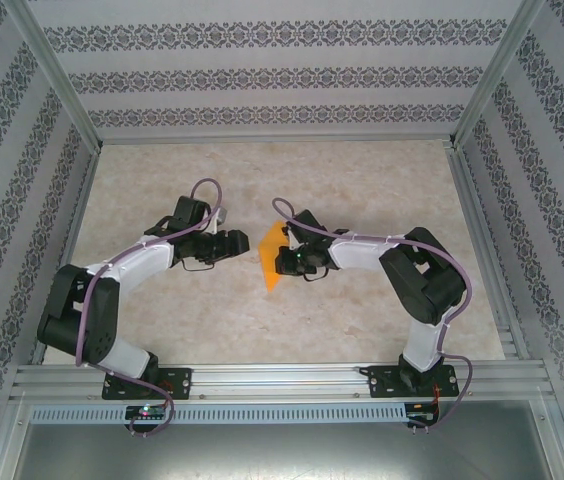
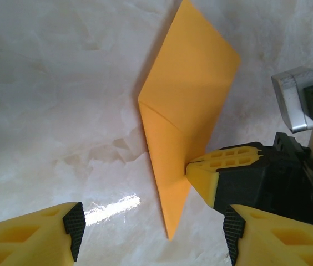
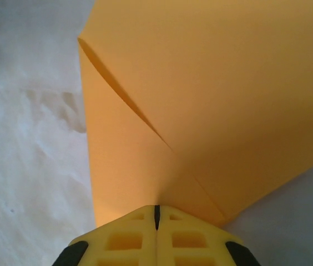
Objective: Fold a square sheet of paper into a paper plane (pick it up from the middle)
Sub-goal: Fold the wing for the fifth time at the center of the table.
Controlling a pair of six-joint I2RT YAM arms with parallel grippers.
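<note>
Mid-fold: right gripper (image 3: 156, 213) pinches orange paper (image 3: 217, 105); left gripper (image 2: 152, 230) wide, empty, just left of it. Next, likely: left gripper closes on the paper.

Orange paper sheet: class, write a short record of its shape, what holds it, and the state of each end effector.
Object: square sheet of paper, bright orange
Shape: partly folded, one diagonal crease showing, not yet a plane
Held by: right end effector, shut on its edge
Free: left end effector, open near the sheet's pointed tip
Surface: pale marbled table
</note>
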